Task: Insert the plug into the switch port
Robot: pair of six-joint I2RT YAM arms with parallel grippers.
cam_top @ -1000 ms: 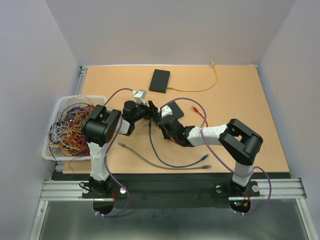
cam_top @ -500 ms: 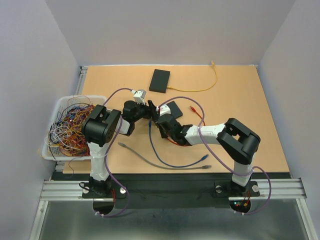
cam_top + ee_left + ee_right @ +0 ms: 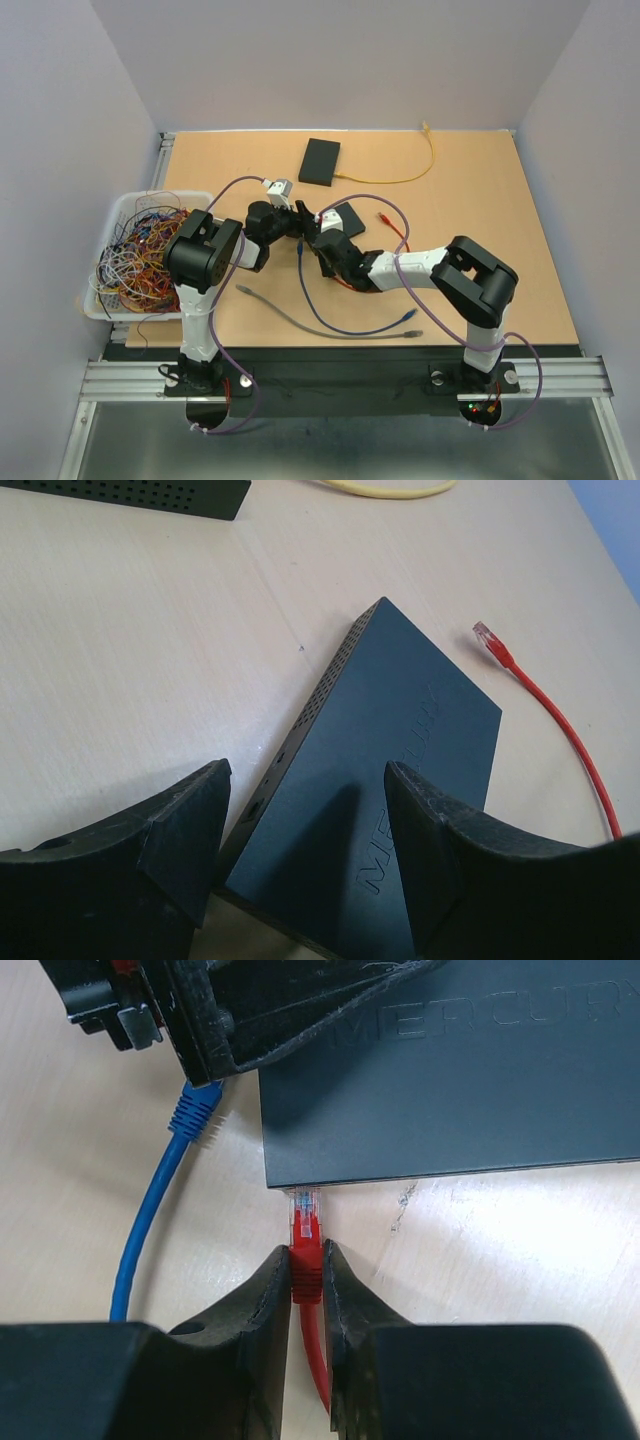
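Pinching the red plug (image 3: 304, 1210) by its boot, the right gripper (image 3: 306, 1260) has its jaws drawn in to a narrow gap, with the boot and the start of the red lead filling the space between them. The left gripper (image 3: 305, 780) has its jaws spread wide. One finger sits off the perforated side of the switch (image 3: 400, 750) and the other over its lid. Whether either pad presses on the casing cannot be told.

The plug has a clear connector tip ahead of a red boot and lies in line with the right fingers, pointing at the long edge of the switch. The tip reaches that edge at its corner. The switch is a flat black box with raised lettering on the lid, lying on the counter (image 3: 130, 650) near the middle, between the two wrists.

The port face is hidden under the lid's edge in the right wrist view, so it is not clear whether the tip is inside a port or only against the casing. In the top view the arms cover the plug. A blue cable (image 3: 160, 1200) ends just beside the same corner, its plug partly under the left finger. The lead's other red plug (image 3: 487, 635) lies apart from the switch on its far side.
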